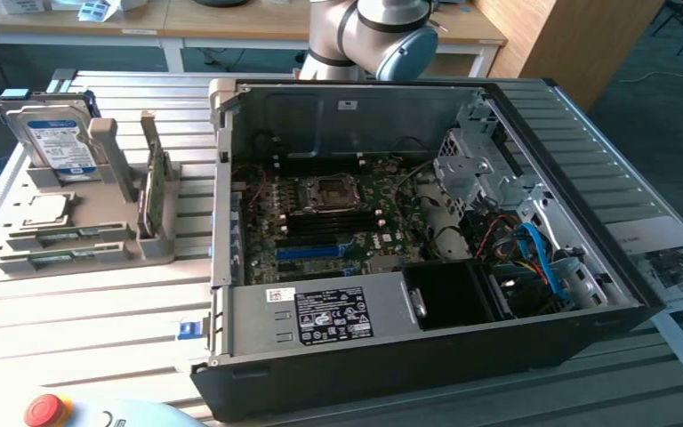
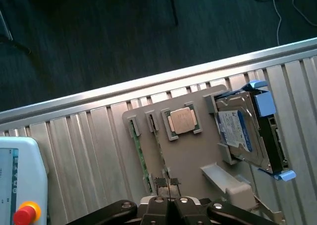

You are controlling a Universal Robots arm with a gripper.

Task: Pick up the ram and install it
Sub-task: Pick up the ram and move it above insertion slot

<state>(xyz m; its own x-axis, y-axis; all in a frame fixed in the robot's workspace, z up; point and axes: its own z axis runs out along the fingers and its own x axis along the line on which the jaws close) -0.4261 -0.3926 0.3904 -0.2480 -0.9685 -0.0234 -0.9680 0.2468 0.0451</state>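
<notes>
Exterior view: ram [image 1: 148, 178] upright in tray [image 1: 157, 251]; wrist view: gripper [image 2: 167, 181] near tray, grip state unclear.

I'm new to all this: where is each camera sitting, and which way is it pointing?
Exterior view: off the arm, high up, looking down into the open computer case; the arm's grey-and-blue joint shows beyond it.
Wrist view: on the arm's wrist, looking down at the grey parts holder and its ram sticks; the jaws show nearest the lens.
Shared: the holder and its hard drive.
</notes>
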